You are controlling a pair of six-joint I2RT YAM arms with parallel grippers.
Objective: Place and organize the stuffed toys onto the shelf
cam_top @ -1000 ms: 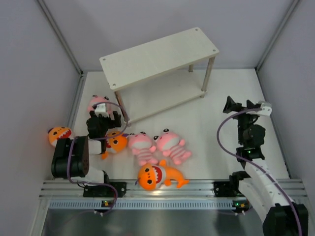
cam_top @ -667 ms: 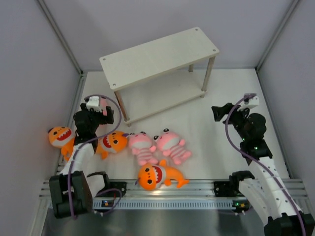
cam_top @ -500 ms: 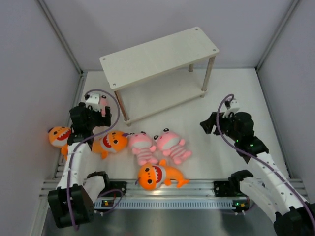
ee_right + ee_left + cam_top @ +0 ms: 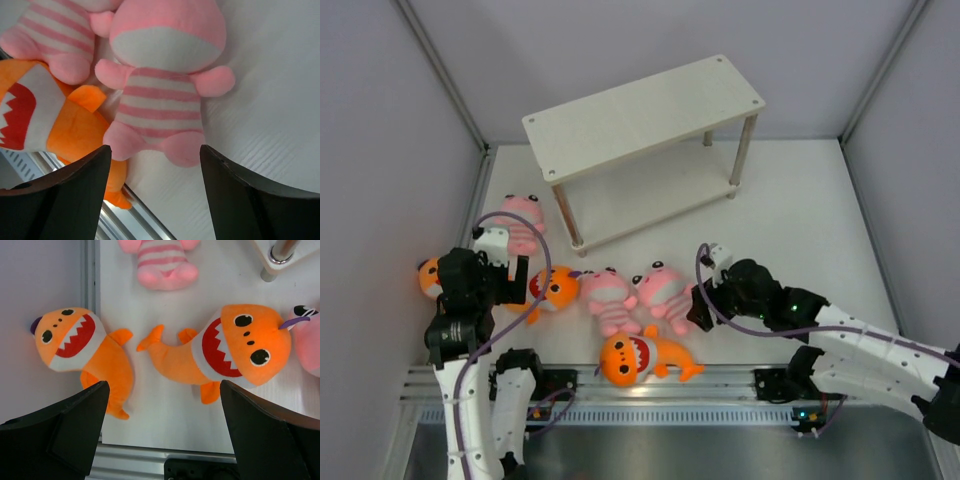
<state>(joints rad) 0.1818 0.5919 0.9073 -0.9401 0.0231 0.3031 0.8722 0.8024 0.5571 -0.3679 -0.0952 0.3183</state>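
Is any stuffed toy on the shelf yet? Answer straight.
No, the shelf top is bare and all six stuffed toys lie on the table in front of it.

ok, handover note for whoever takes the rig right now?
Left tool: open, empty, over two orange plush sharks.
Right tool: open, empty, over a pink striped-belly plush toy.
Pale two-tier wooden shelf: no toys on it.
Done: nothing placed.
Left: all six toys lie on the white table, including the third shark and two more pink ones.
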